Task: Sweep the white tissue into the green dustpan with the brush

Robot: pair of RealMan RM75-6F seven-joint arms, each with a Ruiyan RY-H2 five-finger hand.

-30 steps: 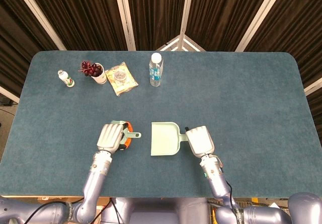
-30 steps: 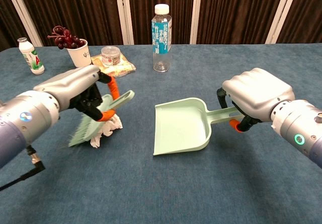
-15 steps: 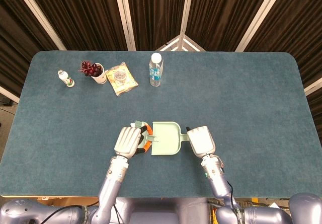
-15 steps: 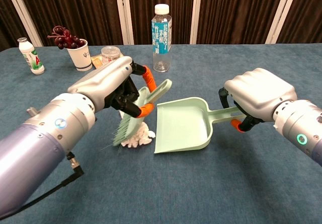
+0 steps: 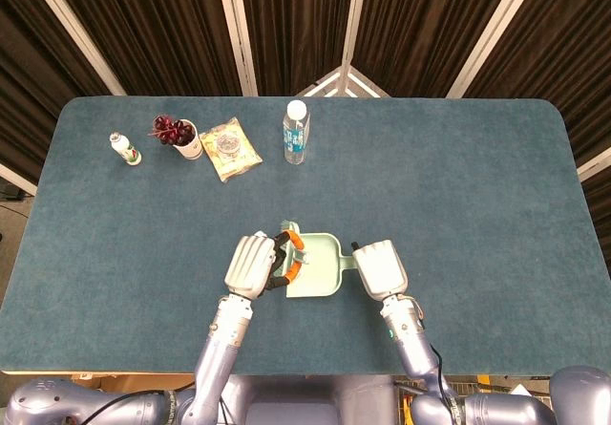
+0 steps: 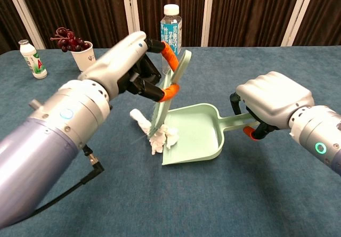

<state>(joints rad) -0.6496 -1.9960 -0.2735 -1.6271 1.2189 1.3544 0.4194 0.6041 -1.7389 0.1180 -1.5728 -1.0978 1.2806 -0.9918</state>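
Left hand (image 6: 125, 66) wrapped round brush (image 6: 169, 90), fingers closed on the upper handle; brush tilted, bristles down at the open lip of dustpan (image 6: 194, 133). Right hand (image 6: 272, 103) closed round the dustpan handle, pan lying flat on table (image 6: 224, 205).

White tissue (image 6: 162, 136) bunched at the pan's front edge: main clump straddling the lip, part on the pan floor, part apparently on the cloth. Separate small scrap (image 6: 139, 119) lying just outside, left of the bristles.

Handling, judged: tissue very light, soft, crumpled; likely to snag on the fuzzy table cover and cling to bristles rather than slide. Best moved by bristle push, not by fingers. Pan thin plastic, light, liable to skid back unless held down by the handle. Brush stiff in handle, flexible at tip.

Room: open cloth left, right and in front of the pan. Near edge of table close behind both wrists in head view. Water bottle (image 6: 170, 32) beyond the raised brush handle, gap not clear from chest view; in head view well apart. Cup of grapes (image 6: 82, 53), snack packet (image 5: 229, 148), small bottle (image 6: 32, 58) far left, out of the sweep path.
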